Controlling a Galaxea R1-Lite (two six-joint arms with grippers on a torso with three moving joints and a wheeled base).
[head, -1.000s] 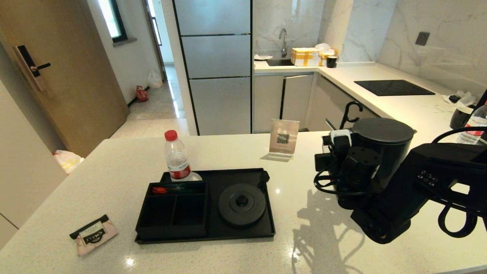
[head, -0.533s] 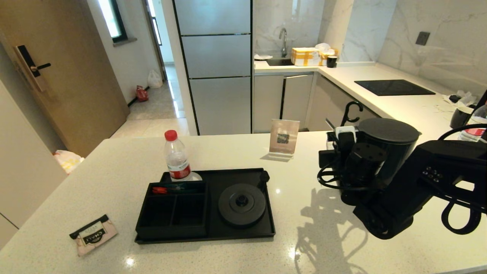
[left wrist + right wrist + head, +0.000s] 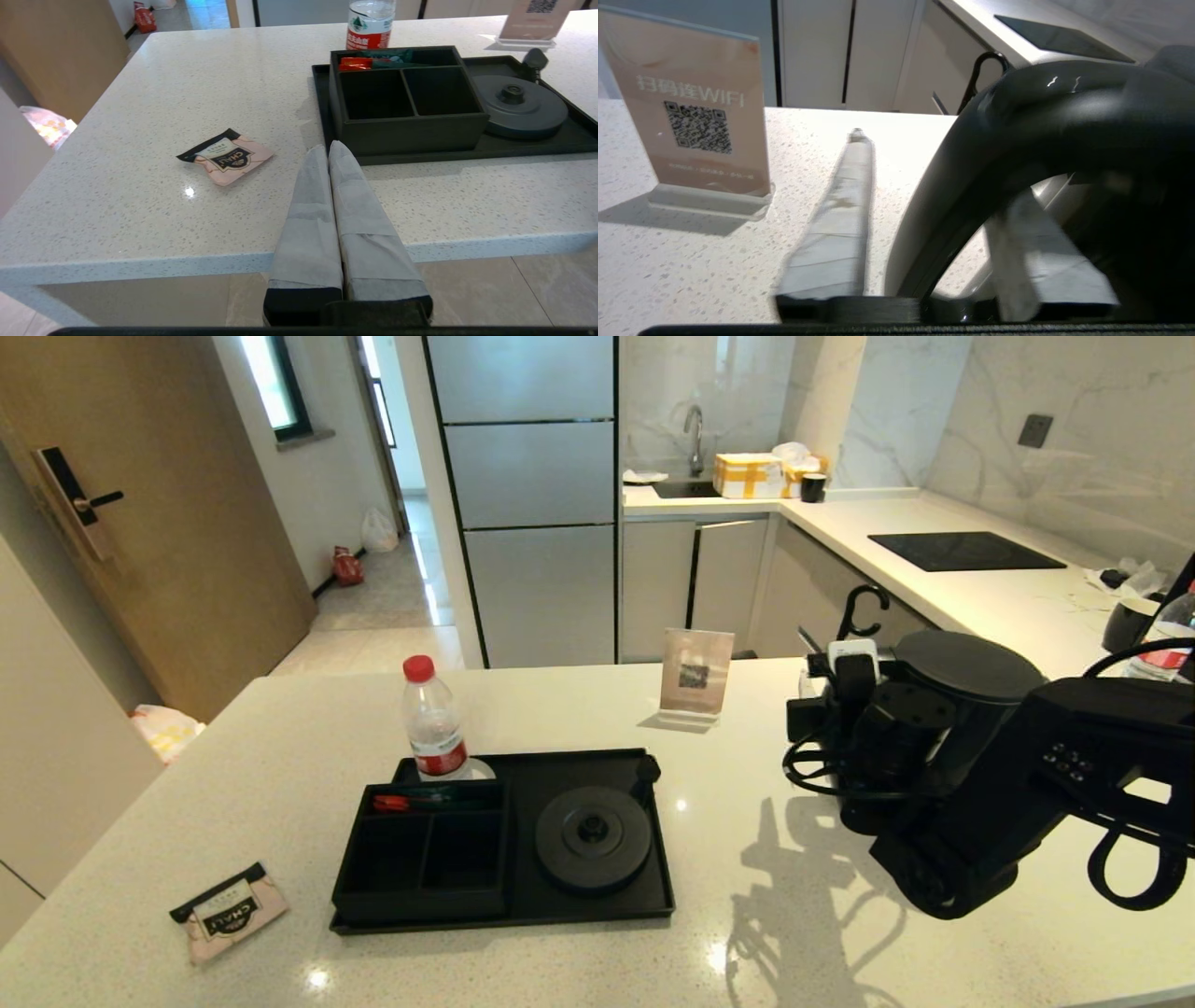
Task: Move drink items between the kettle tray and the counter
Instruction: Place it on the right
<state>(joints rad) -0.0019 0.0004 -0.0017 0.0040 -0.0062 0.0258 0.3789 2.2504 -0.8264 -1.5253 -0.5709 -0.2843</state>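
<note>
Kettle (image 3: 962, 709) stands on the bench (image 3: 280, 756) toward its right end, well apart from the tray (image 3: 560, 905). Right gripper (image 3: 934, 210) has its fingers (image 3: 840, 224) spread either side of the kettle's loop handle (image 3: 1017, 121), not pressed on it. Round base (image 3: 594, 837) on the tray is bare. Tea sachet (image 3: 229, 910) lies flat near the bench's front-left corner. Left gripper (image 3: 329, 149) hangs off the front edge, fingers pressed together, holding nothing. Water bottle (image 3: 432, 721) stands at the tray's far-left corner.
</note>
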